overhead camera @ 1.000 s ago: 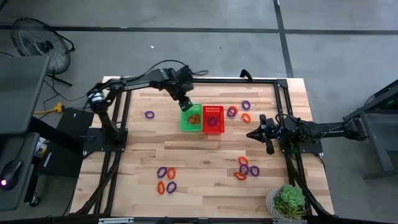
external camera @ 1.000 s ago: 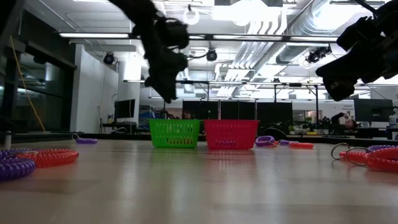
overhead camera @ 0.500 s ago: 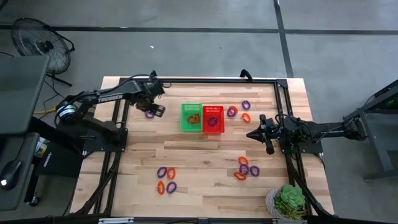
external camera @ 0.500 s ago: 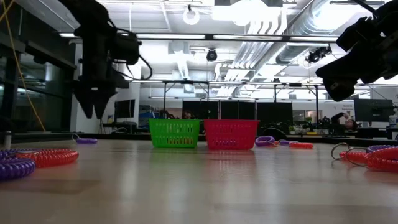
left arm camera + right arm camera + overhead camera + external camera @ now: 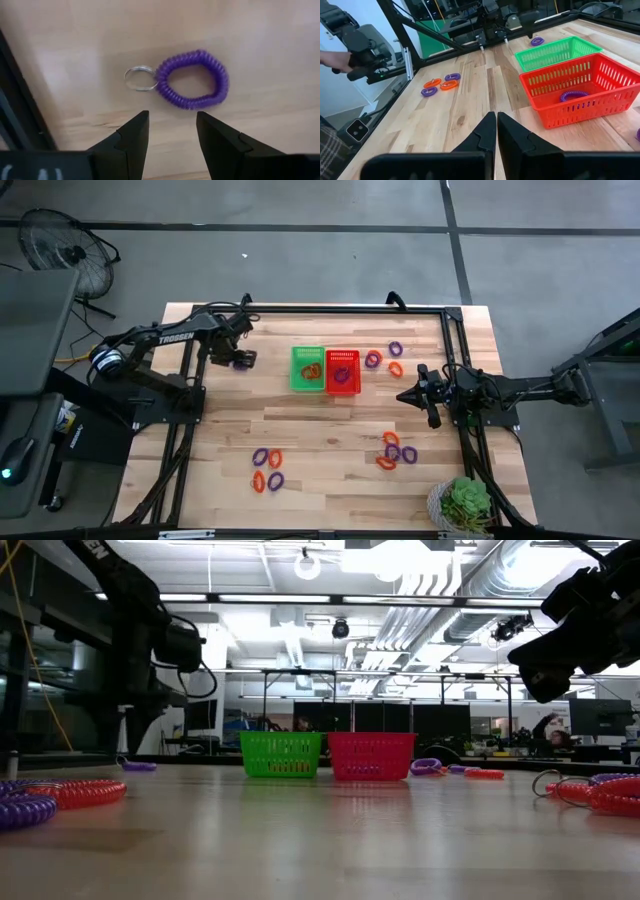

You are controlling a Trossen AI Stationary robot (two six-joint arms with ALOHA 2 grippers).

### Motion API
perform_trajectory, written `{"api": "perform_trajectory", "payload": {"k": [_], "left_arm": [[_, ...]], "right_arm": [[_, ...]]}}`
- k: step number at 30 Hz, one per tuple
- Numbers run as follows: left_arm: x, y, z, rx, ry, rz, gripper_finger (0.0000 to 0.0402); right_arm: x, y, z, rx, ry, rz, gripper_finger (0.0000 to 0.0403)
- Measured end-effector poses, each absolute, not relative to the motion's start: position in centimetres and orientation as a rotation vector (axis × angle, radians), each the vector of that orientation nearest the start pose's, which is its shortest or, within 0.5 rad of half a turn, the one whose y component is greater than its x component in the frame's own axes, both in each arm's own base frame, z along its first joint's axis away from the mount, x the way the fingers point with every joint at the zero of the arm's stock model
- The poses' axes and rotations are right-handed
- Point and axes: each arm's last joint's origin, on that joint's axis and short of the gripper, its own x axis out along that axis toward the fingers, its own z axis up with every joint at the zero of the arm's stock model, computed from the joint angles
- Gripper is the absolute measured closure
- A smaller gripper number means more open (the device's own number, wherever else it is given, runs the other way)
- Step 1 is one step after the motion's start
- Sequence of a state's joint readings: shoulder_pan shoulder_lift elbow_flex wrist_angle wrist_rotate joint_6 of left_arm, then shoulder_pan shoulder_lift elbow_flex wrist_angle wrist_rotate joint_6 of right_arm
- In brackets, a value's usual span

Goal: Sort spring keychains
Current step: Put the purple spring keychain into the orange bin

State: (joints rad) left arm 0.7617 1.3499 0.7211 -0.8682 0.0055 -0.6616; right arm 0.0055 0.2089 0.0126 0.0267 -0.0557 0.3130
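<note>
A purple spring keychain (image 5: 192, 85) with a metal ring (image 5: 140, 79) lies flat on the table, left of the green basket (image 5: 307, 369). My left gripper (image 5: 172, 117) hangs open just above it, pointing down, with its fingertips short of the loop and touching nothing. In the low view this loop (image 5: 138, 766) shows below the left arm (image 5: 140, 650). The green basket holds orange loops, and the red basket (image 5: 342, 371) beside it holds a purple one (image 5: 574, 95). My right gripper (image 5: 496, 120) is shut and empty, held above the table to the right of the baskets (image 5: 405, 395).
More orange and purple loops lie in groups: right of the red basket (image 5: 385, 358), near the right side (image 5: 397, 450), and near the front (image 5: 267, 468). A potted plant (image 5: 463, 505) sits at the near right corner. A black frame rail (image 5: 330, 309) runs along the far edge.
My left gripper has swung from above the green basket toward the table's left edge. It has come down over the lone purple keychain. The right arm has kept still.
</note>
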Motion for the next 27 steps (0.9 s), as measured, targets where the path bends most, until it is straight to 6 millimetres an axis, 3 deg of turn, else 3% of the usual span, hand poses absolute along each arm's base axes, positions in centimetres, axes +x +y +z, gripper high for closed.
{"api": "perform_trajectory", "payload": {"k": [10, 27], "left_arm": [[15.1, 14.3, 16.9, -1.212, 1.077, 1.183, 0.0239], [15.6, 15.0, 14.8, -1.251, 1.120, 1.317, 0.0239]], "right_arm": [[10.9, 0.2, 15.3, 0.316, 0.178, 0.034, 0.0391], [10.9, 0.2, 15.3, 0.316, 0.178, 0.034, 0.0391]]}}
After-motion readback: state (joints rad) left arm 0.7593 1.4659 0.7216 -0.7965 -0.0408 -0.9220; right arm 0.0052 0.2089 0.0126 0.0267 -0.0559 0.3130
